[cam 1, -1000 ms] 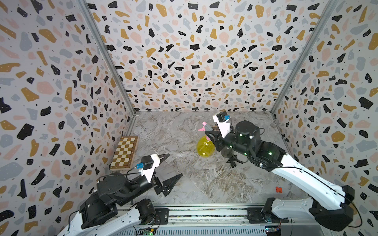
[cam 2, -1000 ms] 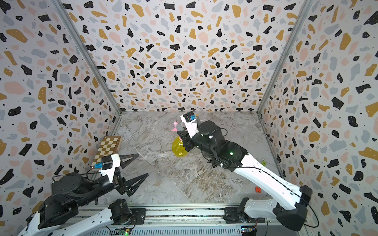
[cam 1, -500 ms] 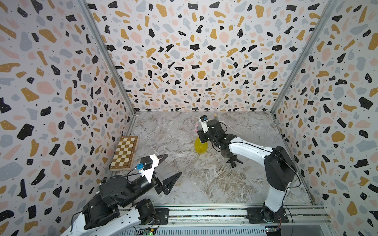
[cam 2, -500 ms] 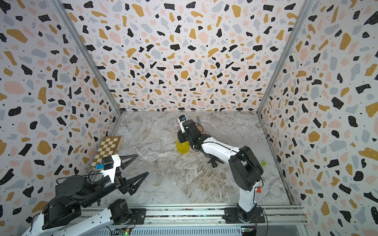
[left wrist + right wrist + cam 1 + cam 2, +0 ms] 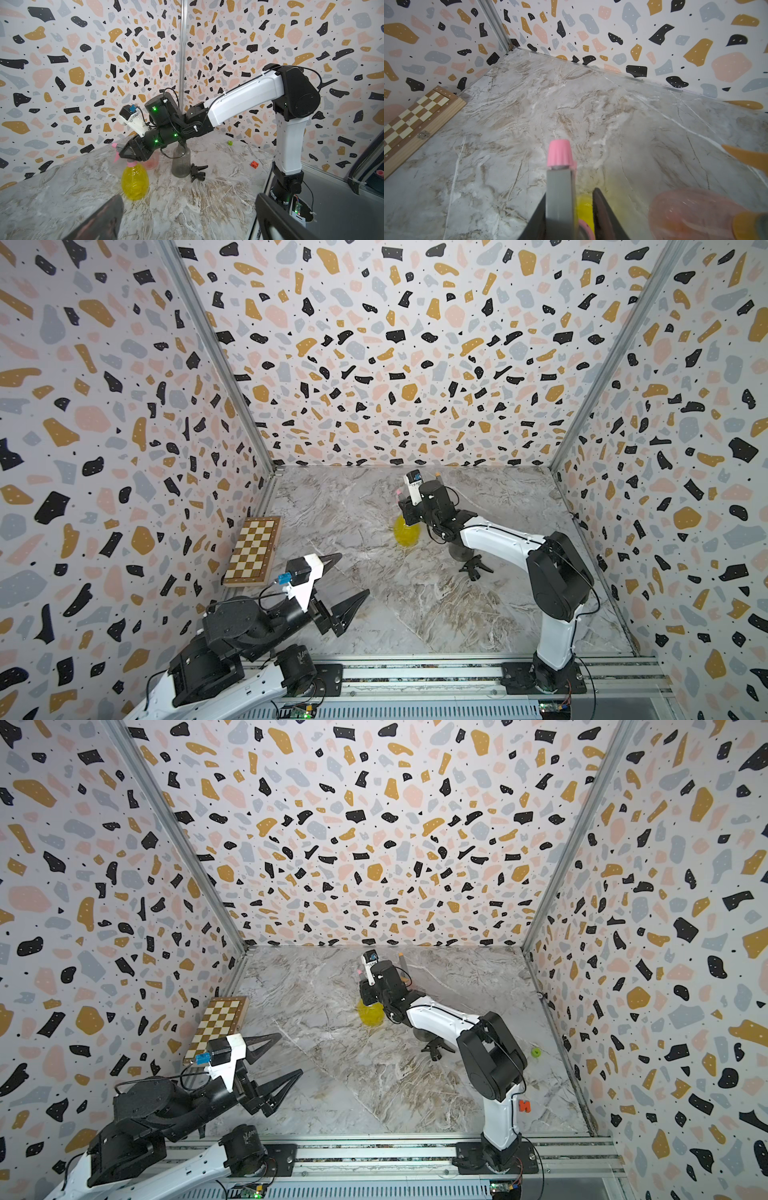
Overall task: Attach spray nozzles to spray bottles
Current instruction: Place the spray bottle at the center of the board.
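The yellow bottle stands upright on the tabletop. The pink-trigger nozzle sits on its neck, pointing to 12 o'clock in a top view. The right end effector is right there, its jaws loose around the nozzle. The left end effector is wide open, well apart at 8 o'clock.

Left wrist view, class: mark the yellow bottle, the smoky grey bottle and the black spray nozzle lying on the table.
yellow bottle (image 5: 135, 182), left wrist view, on its round belly.
smoky grey bottle (image 5: 181, 166), left wrist view, on its lower body.
black spray nozzle (image 5: 197, 172), left wrist view, on its head.
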